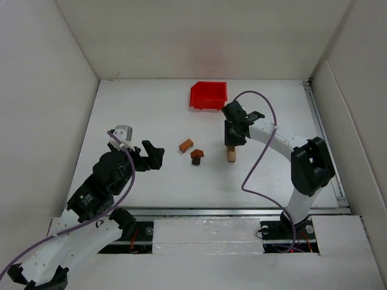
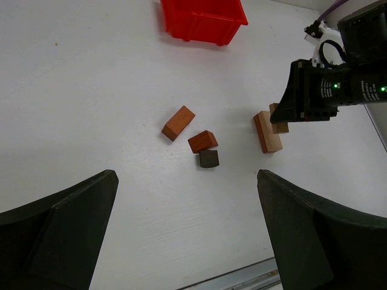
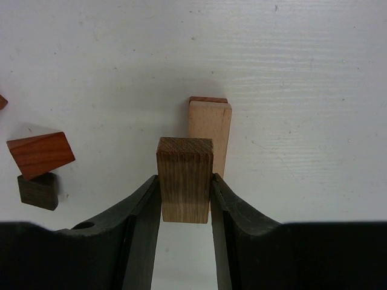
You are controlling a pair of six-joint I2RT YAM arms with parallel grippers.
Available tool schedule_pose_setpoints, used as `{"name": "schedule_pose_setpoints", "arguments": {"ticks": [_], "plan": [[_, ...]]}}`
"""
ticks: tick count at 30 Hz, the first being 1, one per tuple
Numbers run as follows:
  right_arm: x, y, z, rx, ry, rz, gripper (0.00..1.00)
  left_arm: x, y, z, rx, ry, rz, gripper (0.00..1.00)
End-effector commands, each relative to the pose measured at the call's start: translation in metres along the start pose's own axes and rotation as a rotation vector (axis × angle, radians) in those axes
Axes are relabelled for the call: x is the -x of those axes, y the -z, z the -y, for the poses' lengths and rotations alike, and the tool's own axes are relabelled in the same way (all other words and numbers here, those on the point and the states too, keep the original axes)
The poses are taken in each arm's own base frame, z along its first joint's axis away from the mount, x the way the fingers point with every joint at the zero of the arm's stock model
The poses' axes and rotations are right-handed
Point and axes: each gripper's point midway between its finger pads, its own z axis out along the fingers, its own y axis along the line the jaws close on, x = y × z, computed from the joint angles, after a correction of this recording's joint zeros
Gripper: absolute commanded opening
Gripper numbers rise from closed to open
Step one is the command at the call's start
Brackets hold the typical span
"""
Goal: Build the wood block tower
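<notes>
My right gripper [image 1: 231, 140] is clamped on a brown block [image 3: 184, 171], one finger [image 3: 140, 220] pressed to each long side and the end grain facing my wrist camera. This sits on the near side of the red bin [image 1: 208, 95], a little to its right. Just below the held piece lies a tan block [image 3: 210, 128] with a reddish-brown edge showing at its far end. I cannot tell whether that edge is a separate piece, nor whether my brown block touches the tan one.

Three loose pieces lie near the bin's front, off to the left of my right gripper: an orange-brown block [image 2: 178, 122], a peaked block [image 2: 202, 141] and a dark block [image 2: 209, 159]. The last two touch, and the orange-brown one lies just beside them.

My left gripper [image 2: 186, 175] is spread wide and holds nothing. It is well apart from the bin, on its near left, and faces those three pieces.

My right arm rises from its base, bends at a high elbow and stretches toward the bin, with the wrist turned down over the table [image 1: 145, 103]. My left arm is folded low, its forearm angled toward the bin.

The table is white and faintly grained, with plain white walls on three sides. A purple cable [image 1: 257, 158] loops beside my right arm.
</notes>
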Motion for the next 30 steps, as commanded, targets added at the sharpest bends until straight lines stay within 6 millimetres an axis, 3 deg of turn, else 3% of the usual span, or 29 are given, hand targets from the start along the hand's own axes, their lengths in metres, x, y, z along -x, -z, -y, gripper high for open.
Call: {"name": "schedule_pose_setpoints", "arguments": {"ticks": [1,17,30], "plan": [[0.001,0.0,0.001,-0.002,0.001,0.006,0.03,0.008,0.0,0.005,-0.024,0.014,0.039,0.99],[-0.004,-0.013,0.014,-0.023,-0.017,-0.013,0.09,0.006,-0.002,0.005,-0.025,0.012,0.034,0.99],[-0.003,-0.015,0.011,-0.007,-0.02,-0.008,0.15,0.005,-0.003,0.006,-0.023,0.01,0.027,0.99]]}}
